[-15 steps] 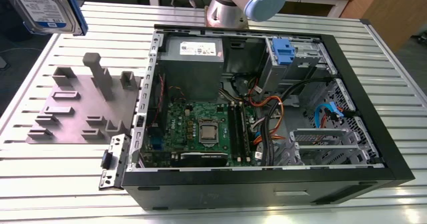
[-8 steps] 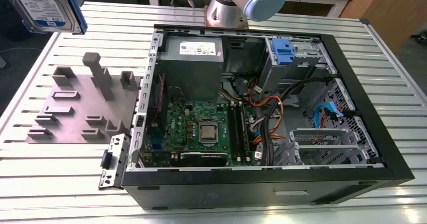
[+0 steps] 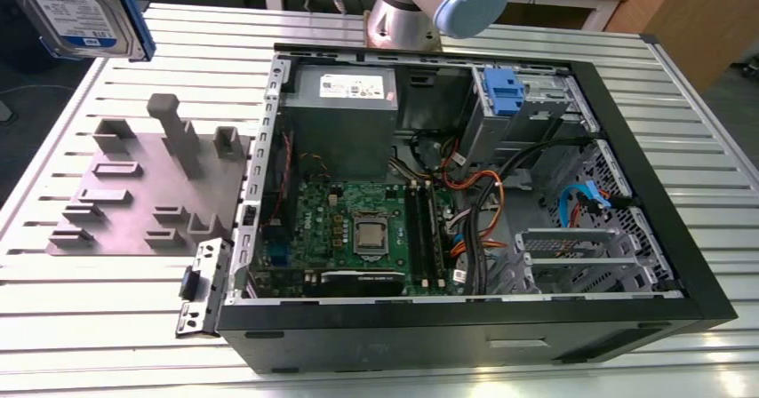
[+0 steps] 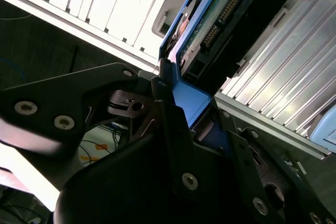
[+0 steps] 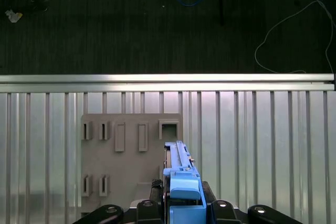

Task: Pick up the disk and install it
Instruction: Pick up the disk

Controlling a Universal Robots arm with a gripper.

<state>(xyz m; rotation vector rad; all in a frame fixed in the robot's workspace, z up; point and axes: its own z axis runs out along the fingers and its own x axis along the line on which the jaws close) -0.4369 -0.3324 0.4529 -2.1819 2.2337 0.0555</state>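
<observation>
Gripper (image 4: 190, 109) is clamped narrow on the blue carrier frame of the disk (image 4: 210, 22), holding it edge-on. In the exterior view the disk is up in the air at the far left, above the tabletop (image 3: 107, 327), well apart from the open computer case (image 3: 499, 318). The grey fixture plate (image 5: 131, 166) sits beneath it.

Slatted aluminium table (image 3: 71, 327), dark, perhaps carpeted floor (image 5: 105, 24)

Tool (image 4: 191, 109) clamped on disk (image 3: 83, 11), held high, pointing downward.
</observation>
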